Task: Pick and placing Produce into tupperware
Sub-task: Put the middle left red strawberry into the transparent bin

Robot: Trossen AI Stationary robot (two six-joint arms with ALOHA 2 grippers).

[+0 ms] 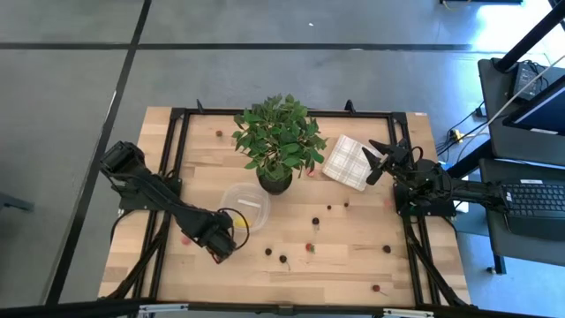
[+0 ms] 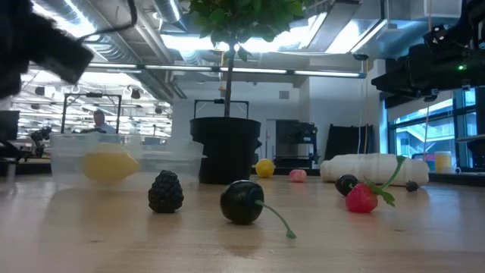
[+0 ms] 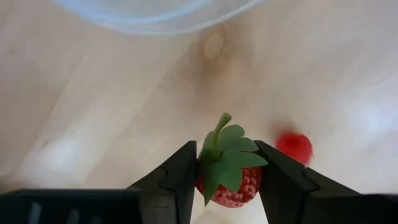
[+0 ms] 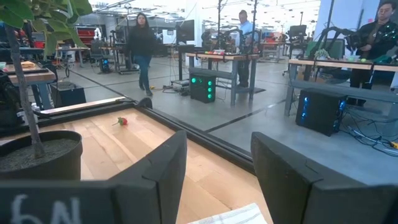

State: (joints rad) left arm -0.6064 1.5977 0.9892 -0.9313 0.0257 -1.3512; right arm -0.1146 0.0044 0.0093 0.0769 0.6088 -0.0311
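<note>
So the left gripper (image 3: 225,180) has its fingers closed in around a strawberry (image 3: 227,177), one finger on each side of the red body with the green leafy cap and stem poking up between them. In the high view that gripper (image 1: 222,240) sits lower left of centre, right by the near edge of the tupperware (image 1: 244,207), which is the clear shallow tub just below-left of the potted plant (image 1: 278,146). A little yellow piece (image 2: 108,164) looks like it's already in the tub in the low view, though the blur makes it hard to be sure.

The right gripper (image 4: 217,180) is parked at the right side of the table (image 1: 353,265) near the checked cloth (image 1: 346,162), fingers partway apart and holding nothing.

The rest of the produce is scattered over the lower middle: a dark cherry (image 2: 242,202) with its stem, a blackberry (image 2: 166,192), another strawberry (image 2: 363,198), and a small red berry (image 3: 294,147) just beside the held one.

On handling, my guess: these look like tiny, light, hard-ish fake fruit, so weight is a non-issue but they'll roll and squirt out of a pinch. Grabbing across the widest part of the body, like here, seems right. I wouldn't go for leaves or stems, too thin and floppy. The round cherry is probably the slipperiest.
</note>
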